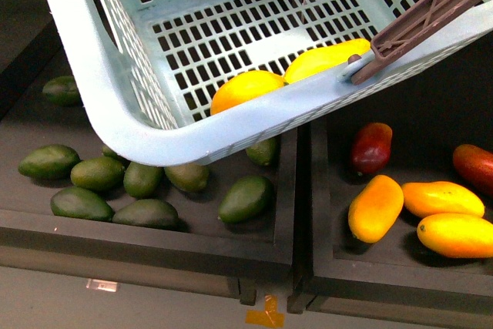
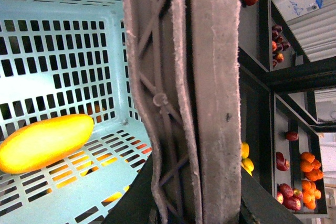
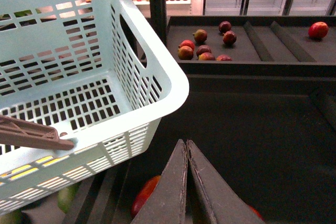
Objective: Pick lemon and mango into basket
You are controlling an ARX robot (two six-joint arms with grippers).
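Observation:
The teal basket (image 1: 154,136) hangs tilted above the fruit crates, with its brown handle (image 1: 431,13) at the right. Inside it lie the plump yellow lemon (image 1: 246,88) and the longer mango (image 1: 327,58), side by side against the lower wall. In the left wrist view my left gripper (image 2: 194,182) is shut on the brown handle (image 2: 178,103); the mango (image 2: 47,142) shows on the basket floor (image 2: 63,51). My right gripper (image 3: 186,182) is shut and empty, beside and below the basket's corner (image 3: 163,77). Neither gripper shows in the front view.
Several dark green fruits (image 1: 100,175) lie in the left crate under the basket. The right crate holds three loose mangoes (image 1: 376,207) and dark red fruits (image 1: 371,146). A black divider (image 1: 304,190) separates the crates. Shelves of red fruit (image 3: 202,43) stand behind.

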